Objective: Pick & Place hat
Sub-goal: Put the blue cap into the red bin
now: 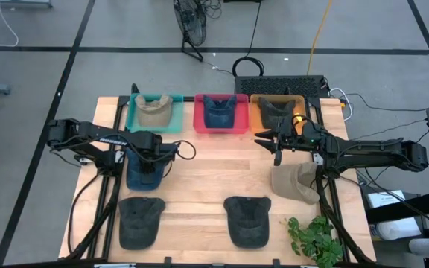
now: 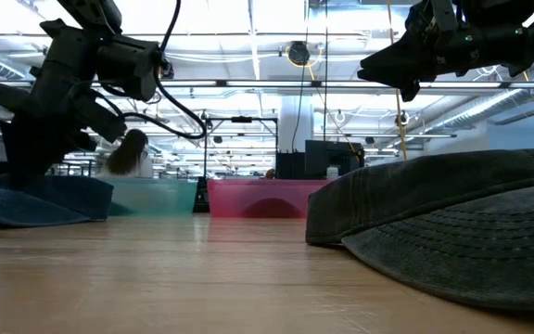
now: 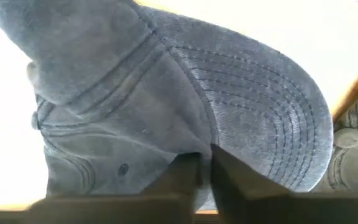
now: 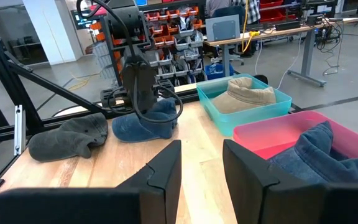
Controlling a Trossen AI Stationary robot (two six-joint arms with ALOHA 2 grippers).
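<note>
Blue cap [image 1: 144, 170] at frame left, pinched by closed left gripper [image 1: 153, 155]; right gripper [image 1: 275, 143] open just in front of the orange bin [image 1: 257, 112].

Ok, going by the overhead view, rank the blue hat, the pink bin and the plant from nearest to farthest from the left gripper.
1. Blue hat: under the left gripper, whose fingers pinch it, on the table's left side.
2. Pink bin: middle of the back row.
3. Plant: front right corner, farthest.

3 bins [image 1: 220, 128] behind; 4 hats [image 1: 141, 221] before them on the table [image 1: 207, 175].
</note>
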